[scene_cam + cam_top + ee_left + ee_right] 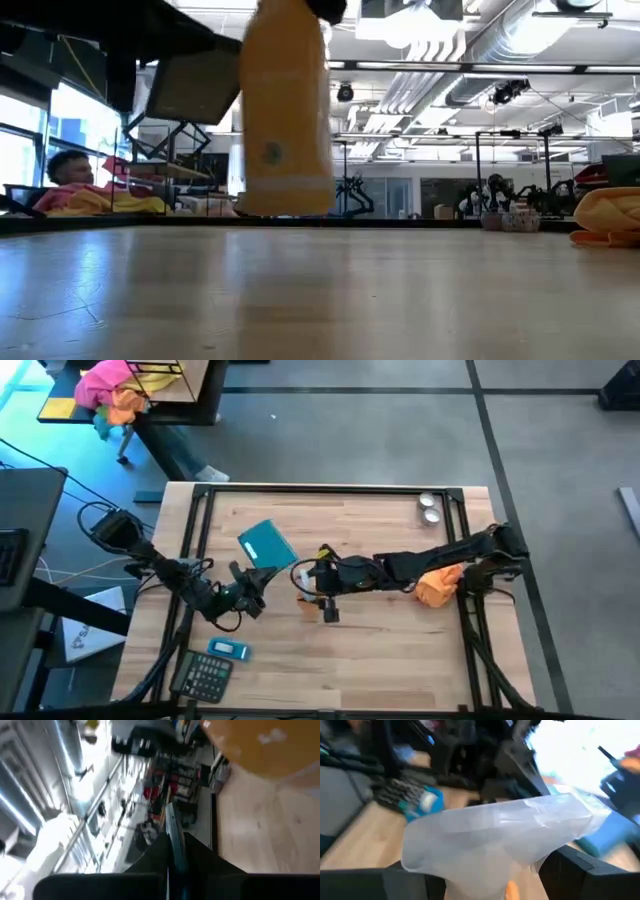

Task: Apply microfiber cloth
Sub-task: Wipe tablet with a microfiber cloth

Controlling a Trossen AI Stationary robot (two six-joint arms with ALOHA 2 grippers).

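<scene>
Orange microfiber cloth [438, 586], a soft crumpled fabric heap at the high view's right, lies partly hidden under the right arm. Right gripper [322, 600], at centre, is clamped on a small orange spray bottle [285, 110] with a white cap; left gripper [252, 586] grips a thin teal notebook, its broad face seen from above.

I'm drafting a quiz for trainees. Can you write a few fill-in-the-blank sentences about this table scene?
1. The right gripper holds the orange spray bottle by its ___ top.
2. The microfiber cloth lies beneath the ___ arm.
3. The calculator lies on the ___ arm's side of the table.
Missing words: white; right; left.
</scene>
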